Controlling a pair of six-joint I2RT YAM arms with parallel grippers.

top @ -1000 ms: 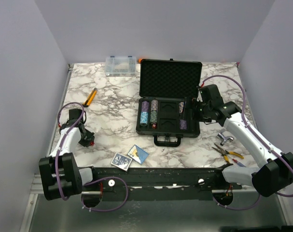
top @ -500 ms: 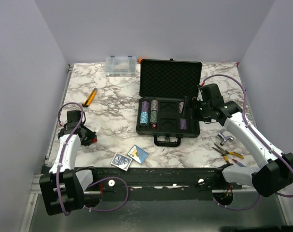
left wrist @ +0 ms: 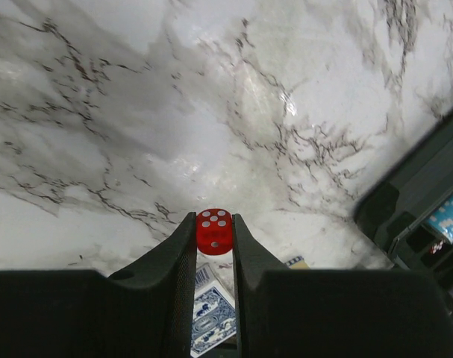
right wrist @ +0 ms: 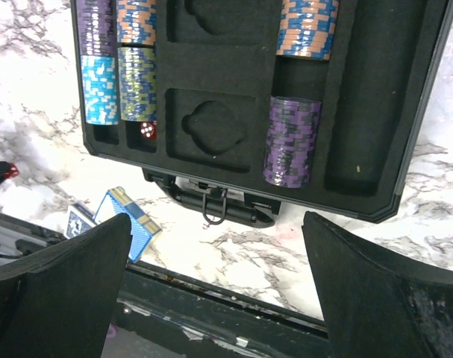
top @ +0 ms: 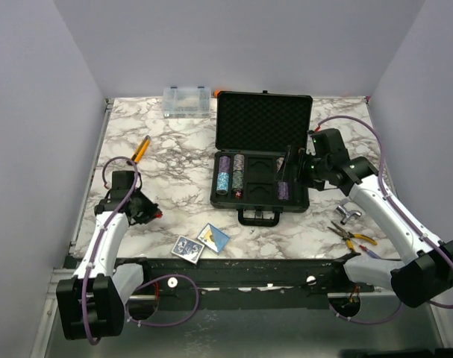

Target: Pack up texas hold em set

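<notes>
Marble tabletop carried the open black case, lid upright. Chip stacks and a second die sat in its tray slots. Two card decks lay in front of it. Left end effector was clamped on a red die, left of the case. Right end effector was spread wide above the tray.

The left arm and right arm share white links, black joints and looping purple cables.
</notes>
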